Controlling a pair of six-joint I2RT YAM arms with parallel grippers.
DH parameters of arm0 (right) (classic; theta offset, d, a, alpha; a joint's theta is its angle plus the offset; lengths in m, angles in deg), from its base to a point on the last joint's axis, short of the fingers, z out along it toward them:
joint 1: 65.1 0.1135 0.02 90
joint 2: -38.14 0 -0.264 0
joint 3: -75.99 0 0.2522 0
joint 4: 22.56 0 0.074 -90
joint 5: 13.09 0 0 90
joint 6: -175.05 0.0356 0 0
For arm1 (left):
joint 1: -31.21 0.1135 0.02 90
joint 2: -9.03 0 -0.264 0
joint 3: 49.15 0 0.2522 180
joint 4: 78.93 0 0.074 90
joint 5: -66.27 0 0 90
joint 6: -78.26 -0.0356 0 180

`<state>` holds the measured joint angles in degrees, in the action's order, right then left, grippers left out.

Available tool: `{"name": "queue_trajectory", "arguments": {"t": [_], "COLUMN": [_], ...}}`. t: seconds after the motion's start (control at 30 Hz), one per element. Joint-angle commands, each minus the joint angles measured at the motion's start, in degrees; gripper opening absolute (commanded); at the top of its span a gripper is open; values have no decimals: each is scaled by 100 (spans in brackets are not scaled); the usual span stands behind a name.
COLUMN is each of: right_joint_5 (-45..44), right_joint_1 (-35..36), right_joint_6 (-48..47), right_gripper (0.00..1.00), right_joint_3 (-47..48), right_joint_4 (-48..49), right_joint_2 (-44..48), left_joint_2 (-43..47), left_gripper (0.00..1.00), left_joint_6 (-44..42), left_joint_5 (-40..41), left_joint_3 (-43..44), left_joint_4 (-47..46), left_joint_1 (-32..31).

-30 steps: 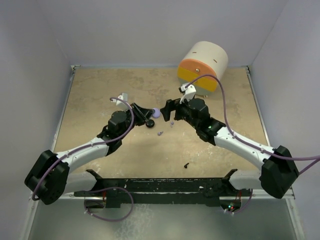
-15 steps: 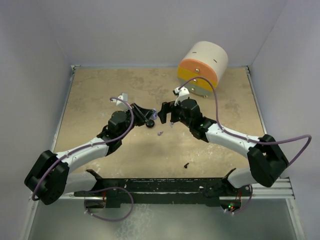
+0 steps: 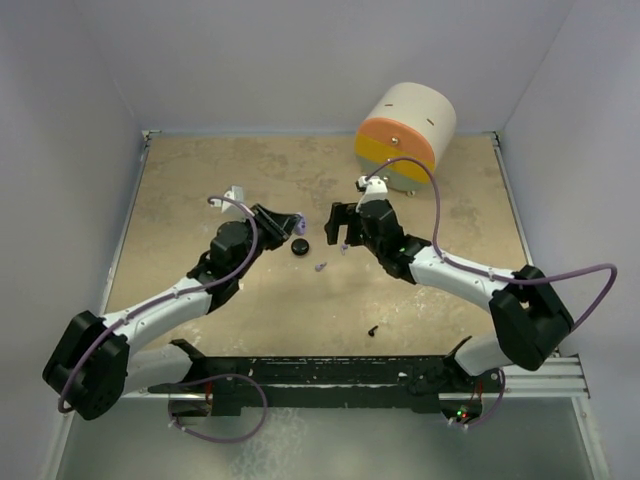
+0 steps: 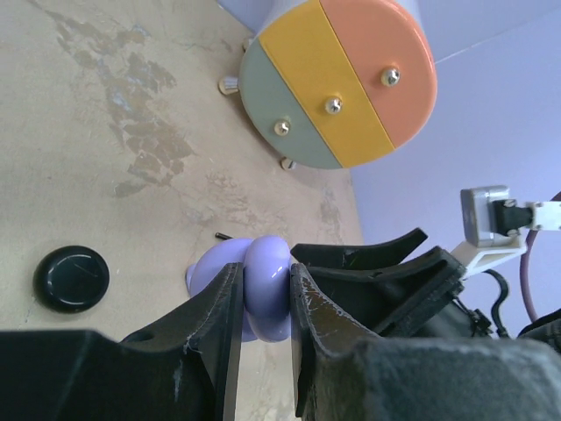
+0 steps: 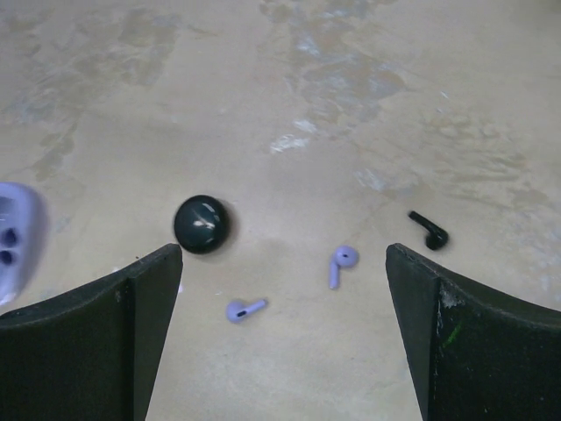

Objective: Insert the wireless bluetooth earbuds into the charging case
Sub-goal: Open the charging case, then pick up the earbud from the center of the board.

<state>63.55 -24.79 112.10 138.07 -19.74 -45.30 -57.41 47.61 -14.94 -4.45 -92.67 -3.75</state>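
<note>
Top external: L end effector [image 3: 289,223] and R end effector [image 3: 334,228] face each other near mid counter [image 3: 200,180], close but not touching. Black round puck [image 3: 299,247] lies on the counter just on the base side of the gap betw. them. Black earbud [image 3: 372,329] lies well apart from both, nearer the arm bases. Cream drum toy [image 3: 405,135] w/ orange and yellow face lies on its side at the far right corner. Left wrist: L end effector clamped on the lilac charging case [image 4: 266,285], gripped edge-on betw. both pads; puck on the counter to the left, drum toy's striped face w/ three knobs beyond. Right wrist: R end effector's jaws spread wide apart above the counter. Betw. them lie a lilac earbud [image 5: 245,309] just below the puck and a second lilac earbud [image 5: 340,265] to its right, black earbud further right near the right finger. Charging case shows at the left edge, dark sockets visible.
</note>
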Motion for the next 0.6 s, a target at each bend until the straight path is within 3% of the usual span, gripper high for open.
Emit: {"name": "queue_trajectory", "arguments": {"t": [0.0, 0.57], "right_joint_5": [-696, -388], "right_joint_1": [-303, -393], "right_joint_6": [471, 175], "right_gripper": [100, 74], "right_joint_3": [-62, 150], "right_joint_4": [-655, -792], "right_joint_2": [-8, -745], "left_joint_2": [198, 693], "left_gripper": [0, 0], "left_joint_6": [288, 542], "left_joint_5": [6, -270], "left_joint_3": [-27, -480], "left_joint_4": [-79, -18], "left_joint_1": [171, 226]}}
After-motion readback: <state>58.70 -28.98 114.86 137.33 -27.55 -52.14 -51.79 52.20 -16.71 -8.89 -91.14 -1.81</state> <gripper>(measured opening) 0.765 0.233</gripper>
